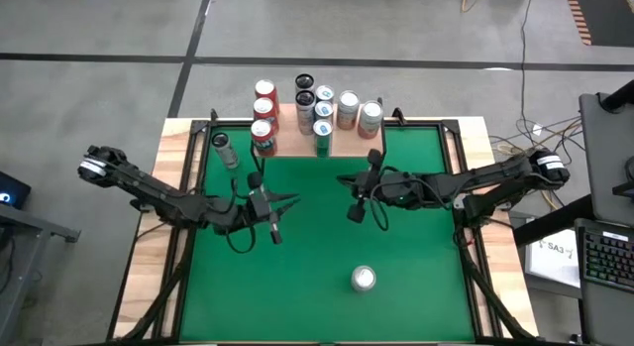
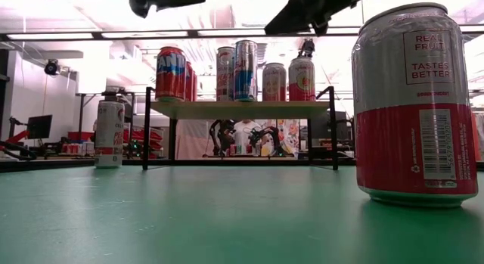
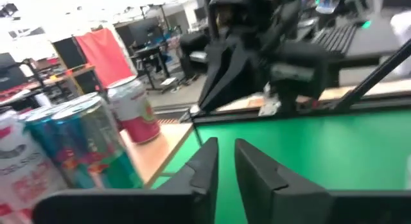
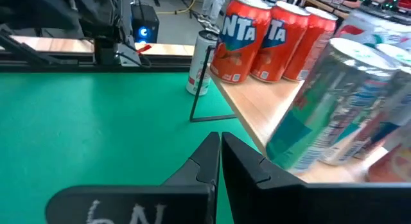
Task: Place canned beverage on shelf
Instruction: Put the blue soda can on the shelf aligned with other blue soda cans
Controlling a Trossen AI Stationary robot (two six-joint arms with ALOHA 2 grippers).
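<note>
**A:** Where was the shelf (image 1: 342,140)?

**B:** At the far edge of the green table (image 1: 327,237), near the middle. It was a small light-wood platform on thin black legs, and about nine cans stood upright on it. Three orange cans (image 1: 264,112) lined its left side, with blue-and-silver cans (image 1: 323,110) in the middle and two red-and-white cans (image 1: 369,116) on the right.

**A:** Were any cans off the shelf?

**B:** Two. A slim silver can (image 1: 224,149) stood on the table just left of the shelf. A red-and-silver can (image 1: 364,279) stood alone near the front of the table, well apart from both arms.

**A:** And the grippers?

**B:** The left gripper (image 1: 273,227) hung above the table left of centre, in front of the shelf. In its wrist view its fingers (image 3: 253,169) stood close together with a narrow gap and nothing between them. The right gripper (image 1: 355,211) hung right of centre, its fingers (image 4: 237,161) pressed together and empty. Neither touched a can.
</note>
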